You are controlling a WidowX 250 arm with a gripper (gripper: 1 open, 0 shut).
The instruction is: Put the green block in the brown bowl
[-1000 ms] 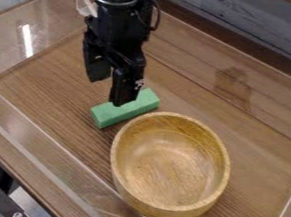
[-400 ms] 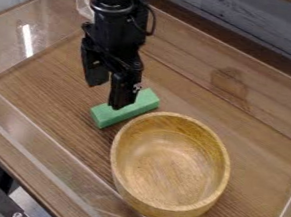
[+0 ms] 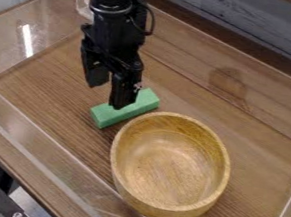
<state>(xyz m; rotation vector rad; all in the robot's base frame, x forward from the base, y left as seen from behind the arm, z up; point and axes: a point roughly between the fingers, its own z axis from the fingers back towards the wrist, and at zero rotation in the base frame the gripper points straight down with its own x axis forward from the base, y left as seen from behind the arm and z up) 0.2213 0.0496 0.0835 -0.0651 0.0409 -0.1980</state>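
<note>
Camera view, the only 1 supplied. The single black arm descends from the top of the picture and ends in the gripper [image 3: 113, 79], which points straight down with its 2 fingers spread wide and nothing between them. The green block [image 3: 122, 108] lies flat on the wooden worktop [image 3: 233, 77], directly beneath and slightly to the picture's lower right of the gripper. The front finger overlaps the block's middle, so whether it touches the block cannot be told from this angle. The block's long axis runs diagonally, from lower left to upper right in the picture. The fingers appear set roughly across that axis, 1 on each long side, though the far side is hidden behind the gripper. The brown bowl [image 3: 212, 201] stands upright and empty just beside the block, toward the lower right; its thick rim nearly meets the block's near long edge, and contact there cannot be judged. A clear low wall [image 3: 45, 173] borders the worktop. Judged from this layout, the grasp is not yet made: the coming move calls for closing across the block's narrow width, then a short carry toward the lower right.
</note>
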